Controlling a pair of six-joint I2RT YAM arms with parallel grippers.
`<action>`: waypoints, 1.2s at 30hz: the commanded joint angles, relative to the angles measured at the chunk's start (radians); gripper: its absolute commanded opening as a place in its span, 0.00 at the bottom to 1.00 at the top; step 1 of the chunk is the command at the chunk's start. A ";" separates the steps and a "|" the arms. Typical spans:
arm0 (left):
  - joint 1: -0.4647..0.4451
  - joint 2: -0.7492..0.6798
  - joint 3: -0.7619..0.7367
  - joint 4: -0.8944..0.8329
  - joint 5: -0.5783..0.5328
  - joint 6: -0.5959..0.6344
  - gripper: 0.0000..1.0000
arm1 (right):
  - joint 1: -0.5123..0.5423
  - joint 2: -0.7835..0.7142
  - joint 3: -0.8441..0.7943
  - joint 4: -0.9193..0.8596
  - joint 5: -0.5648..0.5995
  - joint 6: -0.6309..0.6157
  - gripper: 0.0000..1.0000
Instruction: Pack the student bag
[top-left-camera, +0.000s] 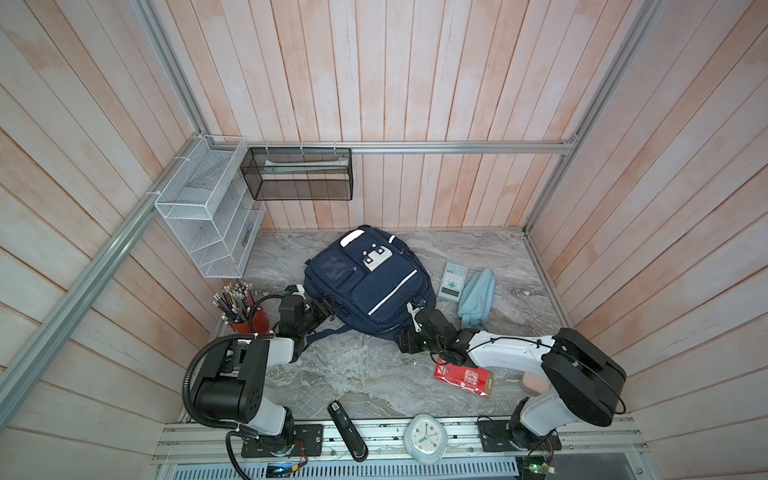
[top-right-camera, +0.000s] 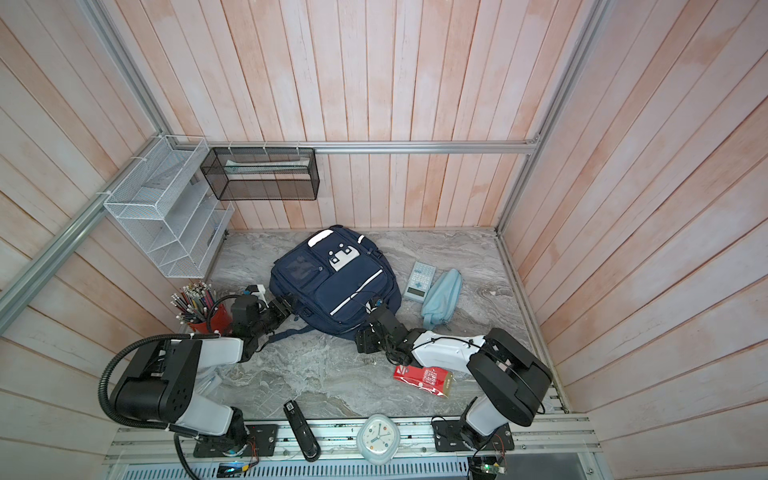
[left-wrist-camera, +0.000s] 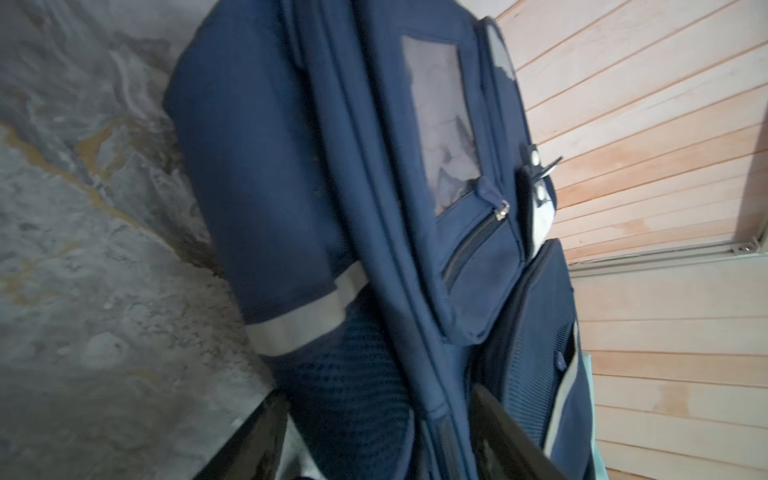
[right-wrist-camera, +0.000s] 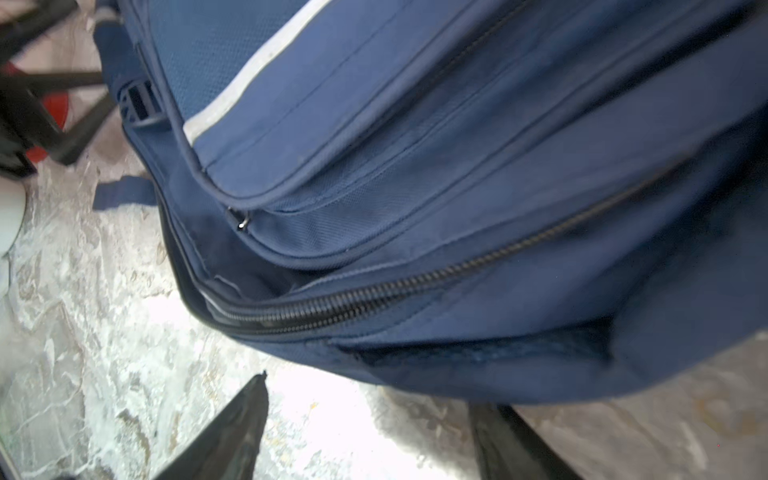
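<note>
The student bag (top-left-camera: 365, 282) (top-right-camera: 332, 282), a navy backpack with white stripes and a white buckled flap, lies flat at the middle back of the marble table. The zip along its near side is open. My left gripper (top-left-camera: 323, 308) (top-right-camera: 286, 305) is at the bag's near left corner. In the left wrist view that gripper (left-wrist-camera: 380, 392) is open, its jaws wide to either side of the bag's (left-wrist-camera: 374, 208) mesh corner. My right gripper (top-left-camera: 415, 309) (top-right-camera: 376, 306) is at the near right edge. It (right-wrist-camera: 370, 395) is open over bare table just short of the bag's (right-wrist-camera: 415, 166) unzipped side.
A calculator (top-left-camera: 452, 280) and a light-blue pouch (top-left-camera: 477, 297) lie right of the bag. A red packet (top-left-camera: 463, 380) sits under my right arm. A red pencil cup (top-left-camera: 245, 309) stands left. A black stapler (top-left-camera: 347, 430) and a clock (top-left-camera: 424, 438) sit at the front edge. Wire racks (top-left-camera: 208, 208) hang back left.
</note>
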 joint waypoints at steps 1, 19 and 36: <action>-0.042 0.028 0.018 0.011 -0.095 -0.022 0.70 | -0.029 -0.016 -0.007 0.037 -0.015 -0.015 0.76; -0.174 -0.007 0.048 0.009 -0.075 -0.113 0.00 | -0.208 -0.009 0.023 0.086 -0.080 -0.118 0.70; -0.254 -0.087 0.101 -0.161 -0.288 0.033 0.06 | 0.099 -0.122 -0.081 0.135 0.091 0.126 0.72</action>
